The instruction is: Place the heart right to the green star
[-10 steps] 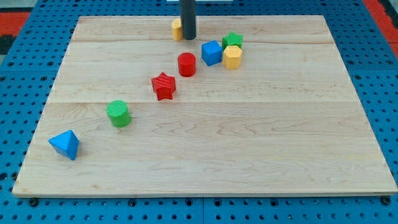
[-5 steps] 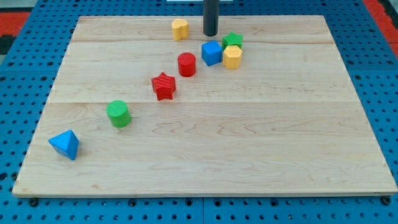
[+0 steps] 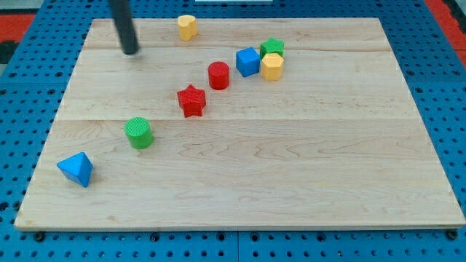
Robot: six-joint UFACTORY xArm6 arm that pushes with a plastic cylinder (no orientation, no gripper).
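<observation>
Blocks nearest the view's bottom come first: a blue pyramid-like block [image 3: 76, 169] lies far below my tip [image 3: 131, 52] and a little to its left, and a green cylinder [image 3: 138, 132] sits below it, slightly right. Further up and off to the right of my tip run a red star [image 3: 191, 100] and a red cylinder [image 3: 218, 75]. Well to the right, a blue cube [image 3: 247, 62] and a yellow hexagonal block [image 3: 271, 66] huddle touching the green star [image 3: 273, 48], whose lower part the yellow one hides.

The yellow heart [image 3: 187, 27] stands up and right of my tip, apart from it, far left of the star. My tip holds nothing, bare on the wooden board [image 3: 291, 160]. Being left of the heart, it seems placed for a rightward push. The rod's top is cut off by the frame.
</observation>
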